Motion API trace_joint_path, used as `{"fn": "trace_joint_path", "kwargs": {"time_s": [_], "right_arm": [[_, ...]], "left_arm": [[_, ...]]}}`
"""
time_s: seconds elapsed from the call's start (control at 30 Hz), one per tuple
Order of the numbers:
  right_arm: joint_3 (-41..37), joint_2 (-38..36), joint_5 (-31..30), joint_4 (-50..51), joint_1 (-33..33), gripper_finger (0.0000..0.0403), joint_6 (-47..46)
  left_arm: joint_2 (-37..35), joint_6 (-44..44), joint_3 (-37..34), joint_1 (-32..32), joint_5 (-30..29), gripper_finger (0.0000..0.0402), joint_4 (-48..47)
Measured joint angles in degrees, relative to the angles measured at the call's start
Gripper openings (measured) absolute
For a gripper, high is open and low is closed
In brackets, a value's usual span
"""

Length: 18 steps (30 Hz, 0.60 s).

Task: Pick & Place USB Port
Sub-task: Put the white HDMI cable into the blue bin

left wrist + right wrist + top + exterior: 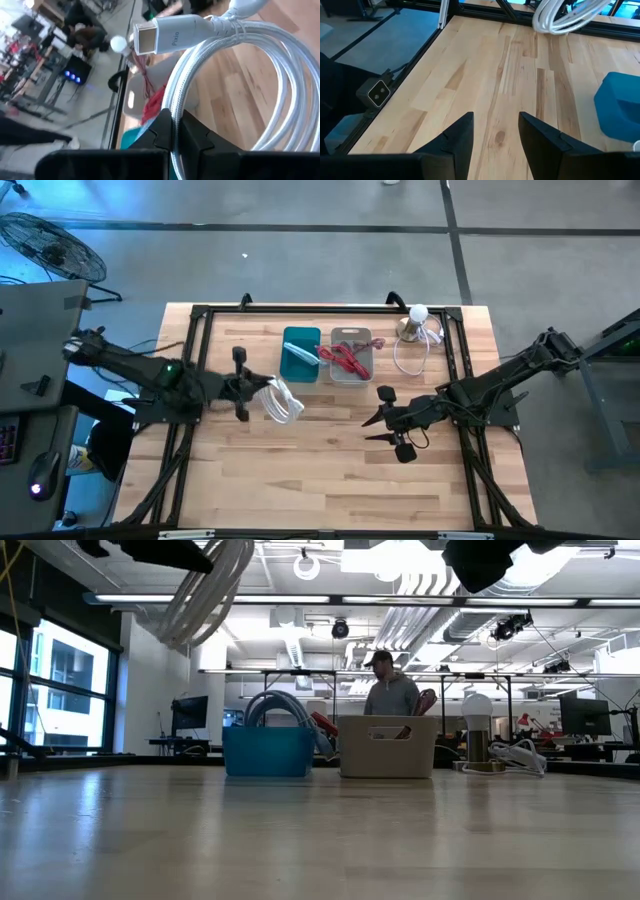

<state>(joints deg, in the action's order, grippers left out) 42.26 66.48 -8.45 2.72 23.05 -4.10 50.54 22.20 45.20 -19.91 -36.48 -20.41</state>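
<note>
A coiled white braided USB cable (283, 401) hangs from my left gripper (250, 388), left of centre and off the wood; the low view shows the coil (205, 595) high above the table. Its plug (170, 34) sticks out past the coil in the left wrist view. The blue bin (301, 353) holds a blue cable, the grey bin (350, 355) red cables; both stand at the far middle. My right gripper (372, 423) hovers open over bare wood right of centre. My left gripper is shut on several strands of the white coil (176, 107), pinched between its two fingers (200, 142). The fingers come level from the table's left side and lie across the strands. The coil is lifted clear and hangs from the fingers, plug end free.
A white lamp on a brass base (414, 322) and a loose white cord (412, 352) lie at the far right. A black frame (200, 320) rims the table. Bare wood fills the near half. A person (390, 692) stands beyond the far edge.
</note>
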Motion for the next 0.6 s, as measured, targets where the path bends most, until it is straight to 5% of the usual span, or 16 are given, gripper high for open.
{"fn": "trace_joint_path", "kwargs": {"time_s": [0.4, 0.6], "right_arm": [[0.00, 0.00, 0.00, 0.91, 0.00, 0.0149, -0.15], [0.00, 0.00, -0.22, 0.96, 0.00, 0.0149, -0.11]], "left_arm": [[-5.93, 7.79, -11.50, 23.98, 28.24, 0.0009, 15.86], [-4.86, 8.04, -16.77, 32.82, 36.25, 0.0009, 27.87]]}}
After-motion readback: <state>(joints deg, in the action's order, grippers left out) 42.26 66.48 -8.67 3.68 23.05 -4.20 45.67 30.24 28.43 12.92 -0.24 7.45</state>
